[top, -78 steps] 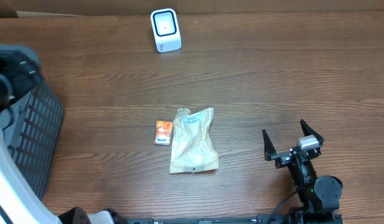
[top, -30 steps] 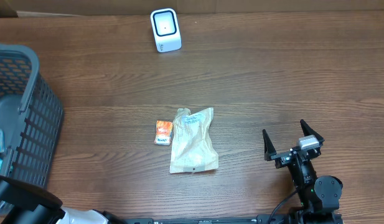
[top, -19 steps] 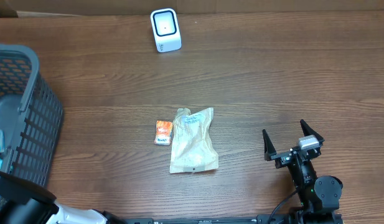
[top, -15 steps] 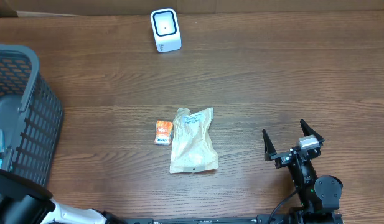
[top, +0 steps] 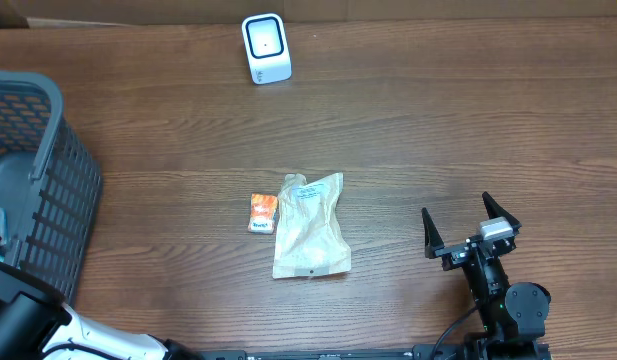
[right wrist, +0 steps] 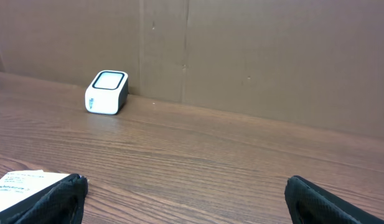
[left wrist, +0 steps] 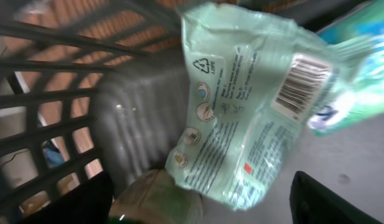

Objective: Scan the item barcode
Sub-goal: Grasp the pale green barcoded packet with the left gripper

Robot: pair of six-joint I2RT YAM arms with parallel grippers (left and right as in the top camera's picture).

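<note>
In the left wrist view a pale green packet [left wrist: 254, 106] with a printed barcode [left wrist: 300, 87] lies inside the grey basket [left wrist: 48, 118]. My left gripper [left wrist: 201, 194] hovers just over it, open, with its dark fingers [left wrist: 86, 202] wide apart and touching nothing. A tan item [left wrist: 157, 199] lies low between them. From overhead the left arm [top: 23, 322] shows, at the basket's near corner. The white scanner [top: 265, 47] stands at the table's far edge. My right gripper [top: 470, 228] rests open at the front right, holding nothing.
An off-white pouch [top: 310, 225] and a small orange sachet [top: 261, 212] lie mid-table. A second green and blue packet [left wrist: 356, 74] sits beside the first in the basket [top: 48, 190]. The right wrist view shows the scanner [right wrist: 107, 92] against a cardboard wall.
The left arm has left the basket's far rim and now is at its near left corner, still moving. The right arm and the table items have not moved.
</note>
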